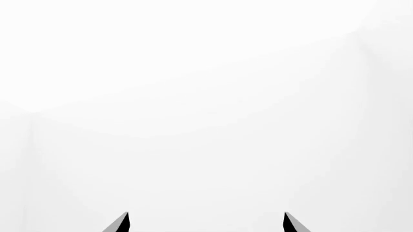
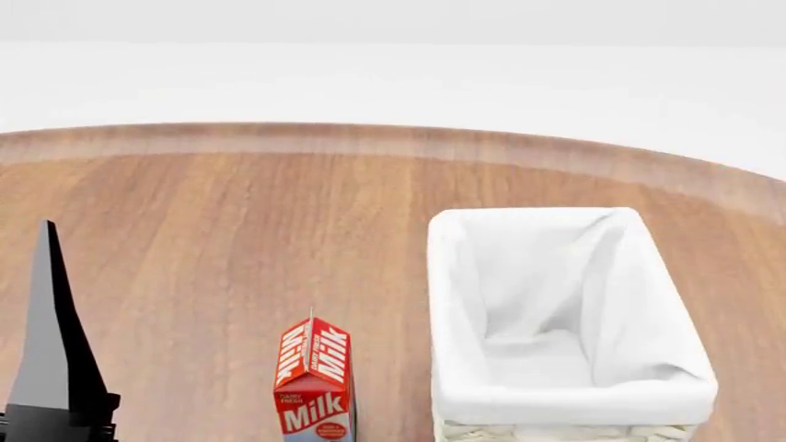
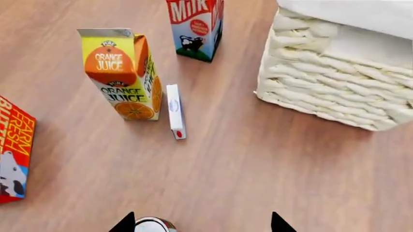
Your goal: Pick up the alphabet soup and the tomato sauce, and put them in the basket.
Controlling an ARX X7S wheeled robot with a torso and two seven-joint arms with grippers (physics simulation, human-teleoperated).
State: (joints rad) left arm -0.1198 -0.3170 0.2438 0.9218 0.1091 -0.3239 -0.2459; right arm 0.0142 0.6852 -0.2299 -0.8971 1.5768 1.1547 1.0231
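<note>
Left gripper (image 1: 206,223): in the left wrist view only two dark finger tips show at the frame edge, set wide apart with nothing between them, against a blank white background. In the head view a black pointed part of the left arm (image 2: 52,350) rises at the far left over the wood.
Surface (image 2: 221,239): brown wood grain with a curved far edge.
Butter box (image 3: 11,152): red, lying flat at the far left of the right wrist view.
Orange juice carton (image 3: 123,72): upright, yellow and orange.
Small white box (image 3: 175,111): lying flat just beside the juice carton.
Milk carton (image 2: 315,382): red and white, upright, near the basket's left side but apart from it.
Basket (image 2: 664,391): cream wicker with white cloth lining, right of the milk carton; nothing shows inside it.
Right gripper (image 3: 203,224): two dark tips spread wide.
Can lid (image 3: 154,225): pale grey and round, by one right finger tip; its label is hidden, so which can it is cannot be told, nor whether it is touched.
</note>
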